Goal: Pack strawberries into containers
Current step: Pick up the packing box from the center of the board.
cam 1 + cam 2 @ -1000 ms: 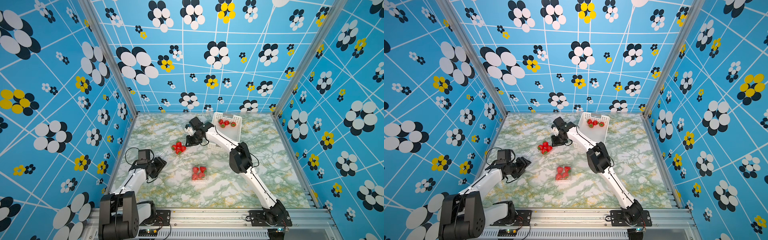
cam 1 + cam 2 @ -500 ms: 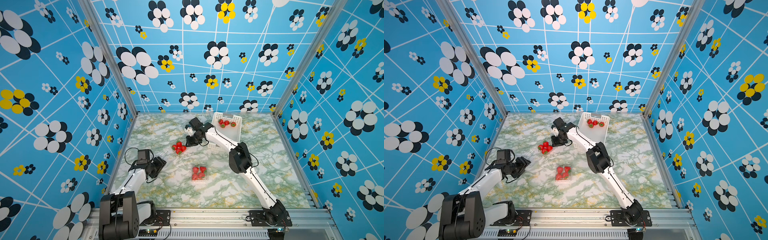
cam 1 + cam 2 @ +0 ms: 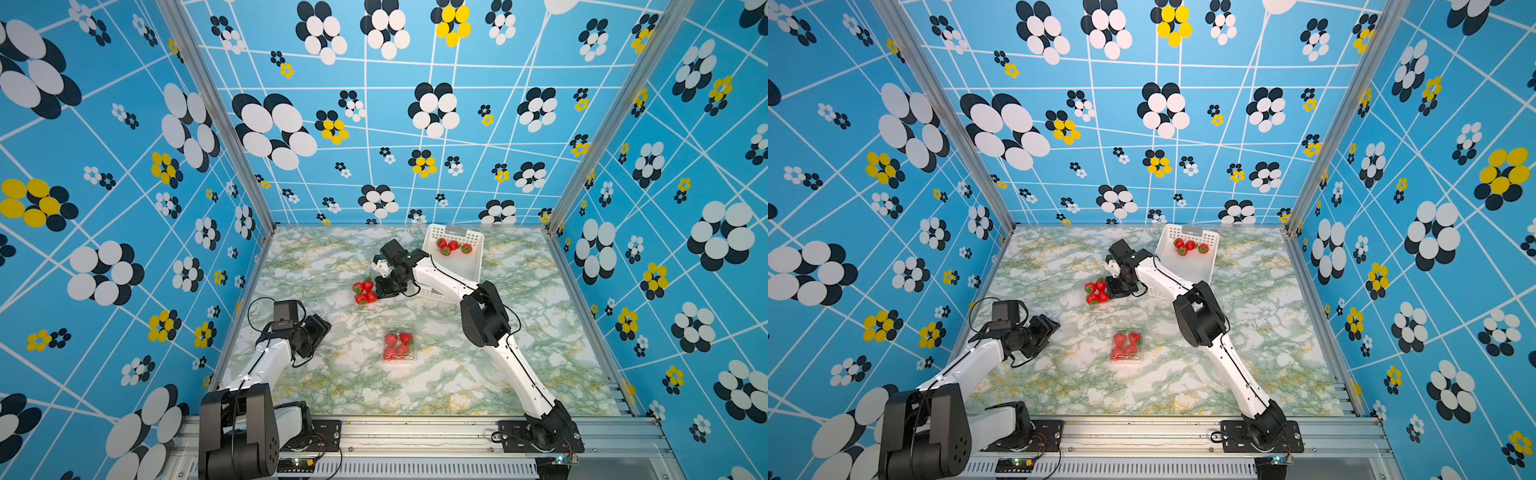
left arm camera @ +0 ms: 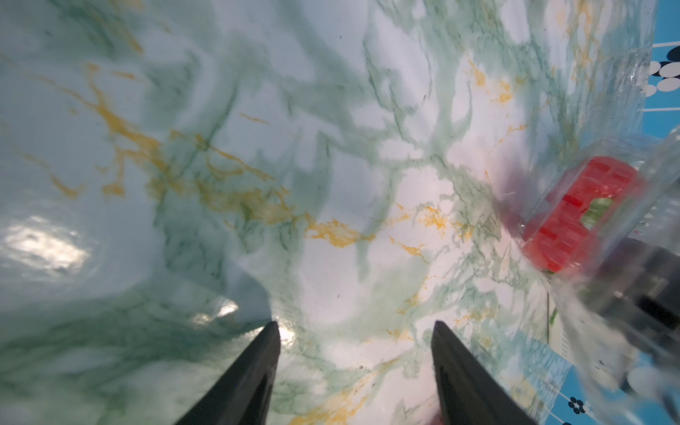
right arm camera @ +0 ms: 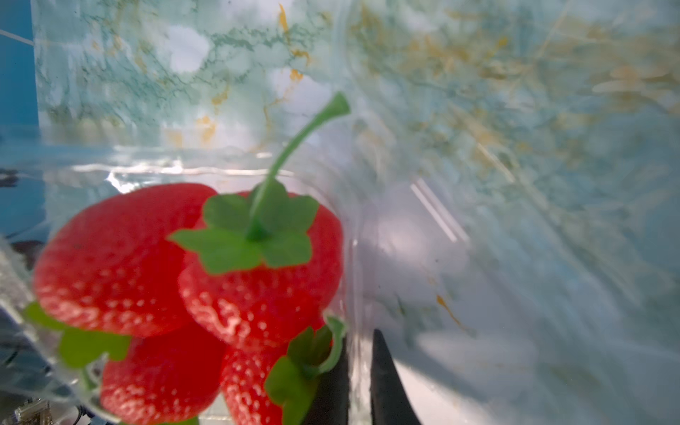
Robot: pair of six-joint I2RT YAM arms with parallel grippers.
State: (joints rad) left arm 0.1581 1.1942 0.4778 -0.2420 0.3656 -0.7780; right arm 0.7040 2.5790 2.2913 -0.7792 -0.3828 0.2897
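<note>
Two clear containers stand on the marble table, each with several red strawberries inside. The far container (image 3: 364, 293) (image 3: 1097, 292) has its right wall pinched by my right gripper (image 3: 377, 292) (image 5: 358, 353), which is shut on the clear plastic. One finger is inside beside the strawberries (image 5: 257, 272) and one outside. The near container (image 3: 399, 345) (image 3: 1127, 345) stands alone mid-table. My left gripper (image 3: 322, 328) (image 4: 355, 327) hovers open and empty over bare table at the front left. A container with strawberries (image 4: 581, 217) shows in the left wrist view.
A white perforated basket (image 3: 473, 266) (image 3: 1208, 266) sits at the back right with four loose strawberries (image 3: 453, 246) (image 3: 1190, 246) in it. My right arm stretches across the table's right half. Blue patterned walls close in three sides.
My right gripper's jaws have closed onto the far container's wall. My right arm has shifted slightly to the right with the container, and the left gripper has stayed open.
</note>
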